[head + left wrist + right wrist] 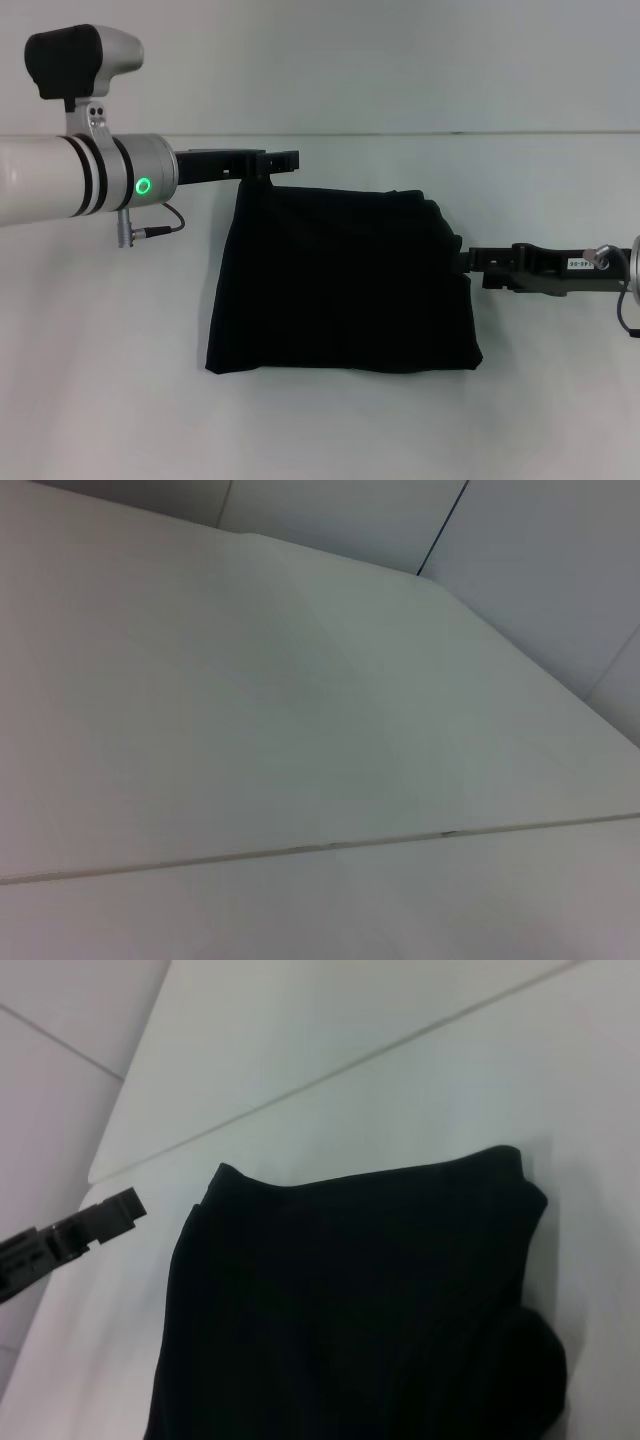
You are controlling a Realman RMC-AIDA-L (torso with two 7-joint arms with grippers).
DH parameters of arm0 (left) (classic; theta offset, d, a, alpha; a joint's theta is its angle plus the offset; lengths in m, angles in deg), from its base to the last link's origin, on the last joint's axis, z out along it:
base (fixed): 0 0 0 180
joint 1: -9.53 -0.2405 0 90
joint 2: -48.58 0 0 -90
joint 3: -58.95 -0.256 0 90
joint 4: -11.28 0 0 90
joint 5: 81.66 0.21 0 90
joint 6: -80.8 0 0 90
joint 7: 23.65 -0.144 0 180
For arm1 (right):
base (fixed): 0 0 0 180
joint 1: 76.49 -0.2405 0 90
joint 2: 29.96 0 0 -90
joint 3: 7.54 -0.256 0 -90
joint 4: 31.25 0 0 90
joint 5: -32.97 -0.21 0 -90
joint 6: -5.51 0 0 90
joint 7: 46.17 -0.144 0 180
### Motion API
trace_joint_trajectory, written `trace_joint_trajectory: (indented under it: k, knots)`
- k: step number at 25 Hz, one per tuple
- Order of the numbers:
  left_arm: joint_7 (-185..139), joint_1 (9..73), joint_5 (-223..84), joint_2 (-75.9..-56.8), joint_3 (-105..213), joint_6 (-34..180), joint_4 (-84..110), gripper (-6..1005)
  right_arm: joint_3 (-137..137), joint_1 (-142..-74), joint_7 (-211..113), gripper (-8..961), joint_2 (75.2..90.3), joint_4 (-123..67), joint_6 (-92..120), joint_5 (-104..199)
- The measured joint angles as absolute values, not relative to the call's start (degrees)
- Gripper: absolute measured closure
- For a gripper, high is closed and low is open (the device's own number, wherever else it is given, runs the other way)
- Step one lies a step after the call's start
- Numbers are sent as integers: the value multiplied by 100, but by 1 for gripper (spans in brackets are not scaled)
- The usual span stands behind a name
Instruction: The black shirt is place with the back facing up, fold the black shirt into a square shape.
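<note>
The black shirt [345, 285] is seen lying folded into a roughly square bundle on the white table [100, 340], near its middle. The left gripper [275, 162] is held at the shirt's far left corner; whether any fabric is pinched cannot be told. The right gripper [470, 262] is placed against the shirt's right edge, its opening likewise hidden against the dark cloth.

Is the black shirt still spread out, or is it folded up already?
Folded. The black shirt lies as a compact, roughly square block with no sleeves sticking out; layered edges show at its far right corner.
</note>
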State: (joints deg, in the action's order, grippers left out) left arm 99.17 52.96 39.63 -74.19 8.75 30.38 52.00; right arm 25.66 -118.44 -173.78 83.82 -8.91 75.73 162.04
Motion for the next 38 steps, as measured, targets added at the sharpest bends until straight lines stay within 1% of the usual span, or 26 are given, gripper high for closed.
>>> trace_joint_trajectory:
  k: [1,5,22,30,38]
  knots:
    - [9907,5288,3963,-7424,866,3035,5200,315,2528,-11844,-17389,168,8396,-924,7558,16178]
    - [9836,5280,3963,-7430,861,3031,5219,315,2440,-11850,-17392,170,8447,-1007,7521,15994]
    - [9611,5283,3953,-7441,855,3007,5281,316,2500,-11814,-17681,177,8456,-1193,7479,15832]
    - [9545,5278,3954,-7446,850,3010,5267,316,2508,-11868,-17687,180,8538,-1279,7389,15838]
    - [9495,5276,3954,-7444,869,3013,5258,316,2507,-11824,-17706,184,8552,-1291,7396,15839]
